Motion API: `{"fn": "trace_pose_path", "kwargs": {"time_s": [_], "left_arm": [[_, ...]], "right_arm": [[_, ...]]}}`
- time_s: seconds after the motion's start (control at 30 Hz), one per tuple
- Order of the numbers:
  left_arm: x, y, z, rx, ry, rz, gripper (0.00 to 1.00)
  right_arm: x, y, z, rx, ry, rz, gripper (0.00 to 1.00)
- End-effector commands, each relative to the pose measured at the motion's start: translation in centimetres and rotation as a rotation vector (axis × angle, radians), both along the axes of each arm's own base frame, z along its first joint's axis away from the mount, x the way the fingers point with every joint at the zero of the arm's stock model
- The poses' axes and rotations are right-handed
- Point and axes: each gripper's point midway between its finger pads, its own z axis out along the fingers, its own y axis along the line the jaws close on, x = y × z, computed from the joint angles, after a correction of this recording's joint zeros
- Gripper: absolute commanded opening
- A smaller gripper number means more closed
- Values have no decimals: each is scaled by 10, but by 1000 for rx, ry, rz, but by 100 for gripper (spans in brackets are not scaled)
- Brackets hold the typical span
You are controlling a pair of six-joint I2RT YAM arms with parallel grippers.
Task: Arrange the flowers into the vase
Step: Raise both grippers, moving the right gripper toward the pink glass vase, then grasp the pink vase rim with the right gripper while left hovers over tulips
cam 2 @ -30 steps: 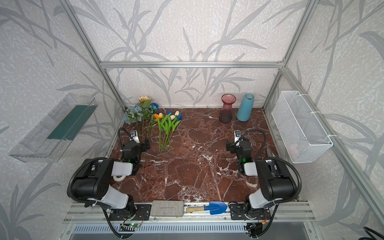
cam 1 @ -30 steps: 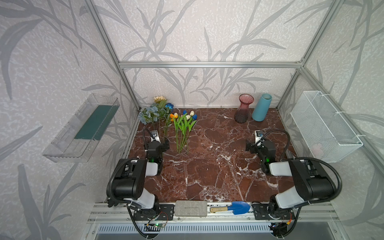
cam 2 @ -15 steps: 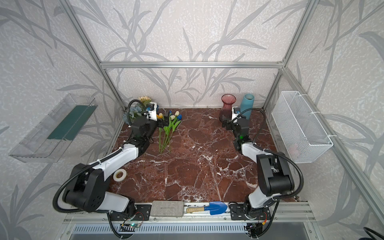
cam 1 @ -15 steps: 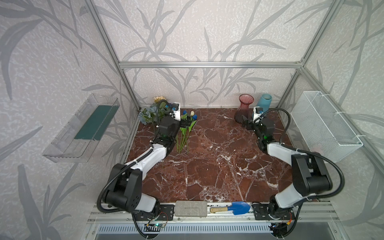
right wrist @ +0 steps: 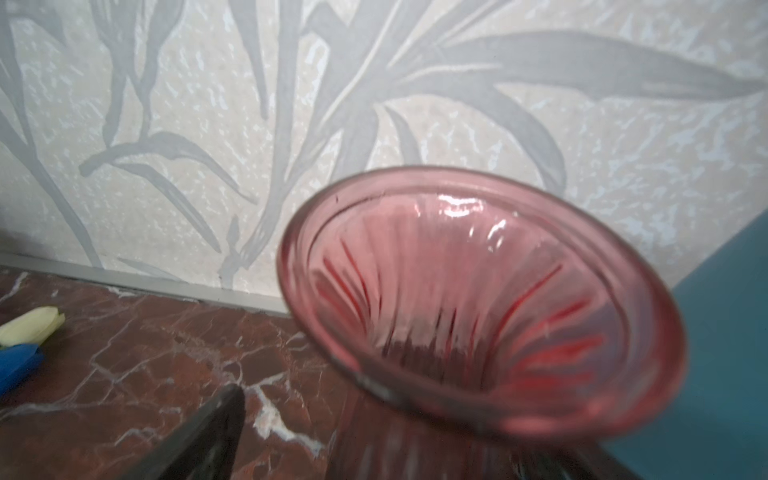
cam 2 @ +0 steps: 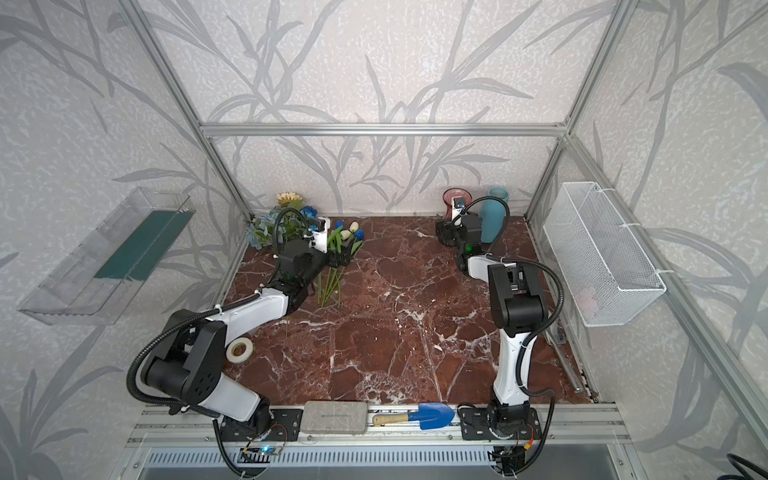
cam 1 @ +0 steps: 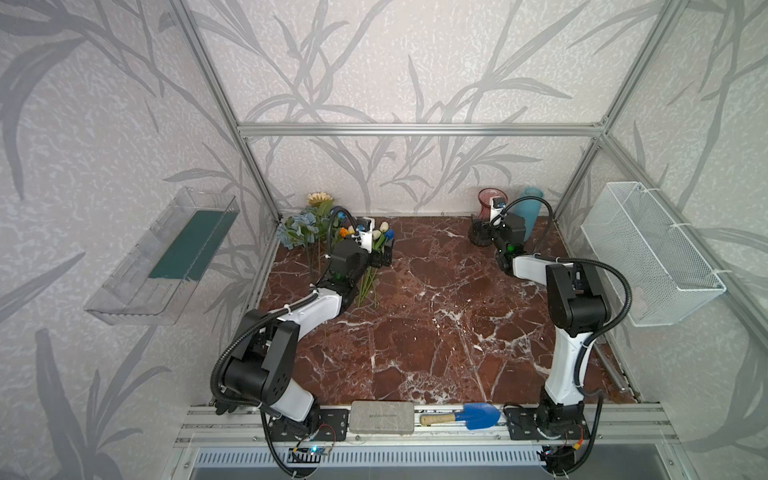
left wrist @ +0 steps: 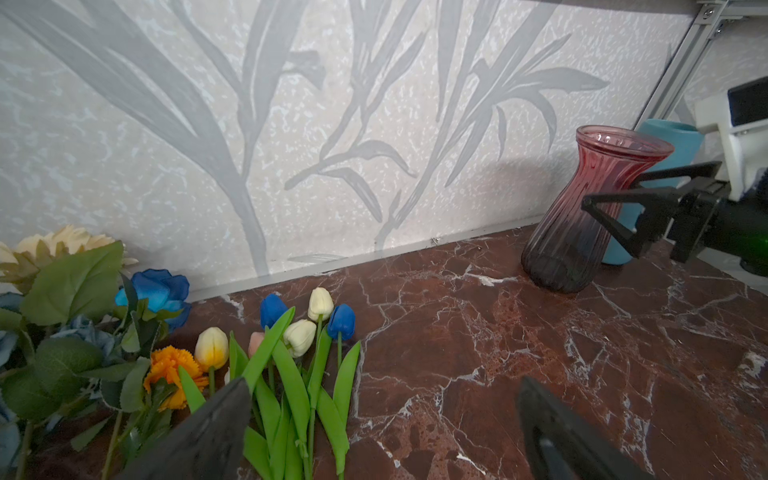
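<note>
Left wrist view: right claw (left wrist: 613, 189) spread wide around pink vase (left wrist: 582, 224).

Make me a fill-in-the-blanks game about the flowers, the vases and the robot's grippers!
1. The right gripper is at the ____ glass vase, not the teal vase.
2. That glass vase holds ____ flowers so far.
3. The left gripper, over the tulips, is ____.
4. The trowel on the front rail has a ____ blade.

Missing words: pink, no, open, blue.
</note>
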Motion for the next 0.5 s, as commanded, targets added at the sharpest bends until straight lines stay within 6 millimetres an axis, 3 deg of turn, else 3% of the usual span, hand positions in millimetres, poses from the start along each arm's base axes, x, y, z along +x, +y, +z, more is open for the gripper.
{"fn": "trace_pose_path", "kwargs": {"time_s": [0.0, 0.23, 0.47], "left_arm": [[-7, -3, 9, -28, -35, -13, 99], [-13, 5, -5, 8, -11, 16, 99], [-21, 8, -7, -9, -21, 15, 99]], "right_arm": [[17, -3, 15, -7, -66, -24, 99], [43, -12, 10, -7, -91, -79, 99], [60, -13, 2, -16, -110, -88, 99]]}}
